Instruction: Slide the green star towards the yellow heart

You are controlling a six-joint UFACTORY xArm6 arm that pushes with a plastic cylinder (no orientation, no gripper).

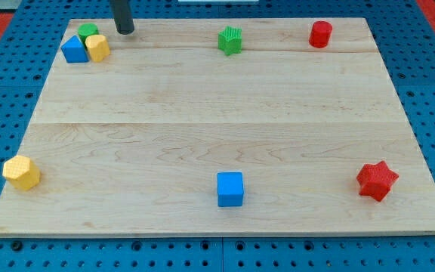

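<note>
The green star [231, 40] sits near the view's top edge of the wooden board, a little right of centre. The yellow heart [97, 47] is at the top left, touching a blue triangular block [74, 50] and a green round block [88, 32]. My tip [125, 32] rests on the board just right of that cluster, close to the yellow heart and far to the left of the green star. It touches no block.
A red cylinder [320, 34] stands at the top right. A yellow many-sided block [22, 172] lies at the bottom left, a blue cube [230, 189] at the bottom centre, and a red star [377, 180] at the bottom right. The board's edge [217, 231] meets a blue perforated table.
</note>
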